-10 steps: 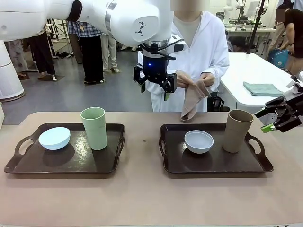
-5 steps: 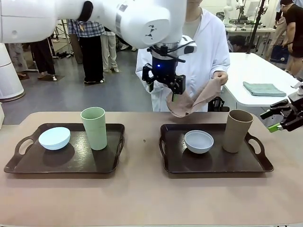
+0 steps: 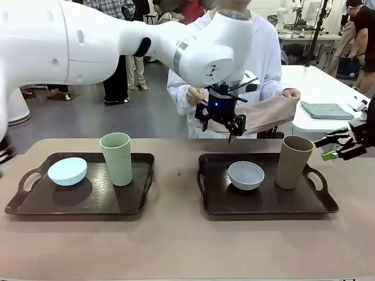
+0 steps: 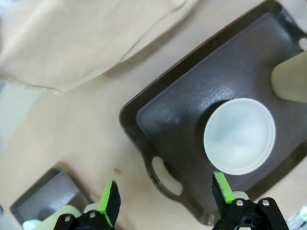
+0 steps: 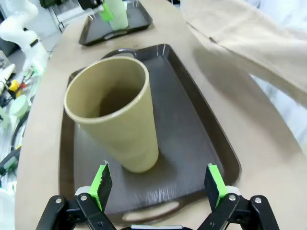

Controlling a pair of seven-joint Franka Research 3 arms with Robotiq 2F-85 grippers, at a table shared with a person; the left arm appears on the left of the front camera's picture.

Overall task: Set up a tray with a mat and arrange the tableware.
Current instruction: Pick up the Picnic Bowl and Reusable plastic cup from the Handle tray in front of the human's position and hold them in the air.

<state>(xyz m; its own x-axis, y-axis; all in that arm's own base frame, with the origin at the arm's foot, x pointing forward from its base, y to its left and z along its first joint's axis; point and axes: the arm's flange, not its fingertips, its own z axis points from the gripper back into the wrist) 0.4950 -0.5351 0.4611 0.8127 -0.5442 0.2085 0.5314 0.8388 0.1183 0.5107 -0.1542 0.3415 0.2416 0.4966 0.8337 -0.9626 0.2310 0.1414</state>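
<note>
In the front view my left gripper point(image 3: 221, 121) hangs open above the far rim of the right tray point(image 3: 234, 202), just in front of the tan mat point(image 3: 266, 114) that the person stretches between both hands. On that tray stand a white bowl point(image 3: 246, 175) and a tan tumbler point(image 3: 294, 162). The left tray point(image 3: 94, 202) carries a light blue bowl point(image 3: 67, 171) and a pale green tumbler point(image 3: 116, 158). My right gripper point(image 3: 338, 147) is open beside the right tray's end. The left wrist view looks down between the open left gripper point(image 4: 165, 194) at the bowl point(image 4: 240, 135), tray point(image 4: 182, 110) and mat point(image 4: 86, 38). Open right gripper point(image 5: 156, 184) faces the tumbler point(image 5: 115, 115) on the tray point(image 5: 187, 129).
A person in a white top stands at the far table edge. Behind at the right, a folded teal cloth point(image 3: 325, 109) lies on a white table. Bare tabletop runs between the two trays and along the near edge.
My left gripper has swung right and down toward the right tray. The person has spread the bunched mat out flat between both hands. The right gripper has barely shifted.
</note>
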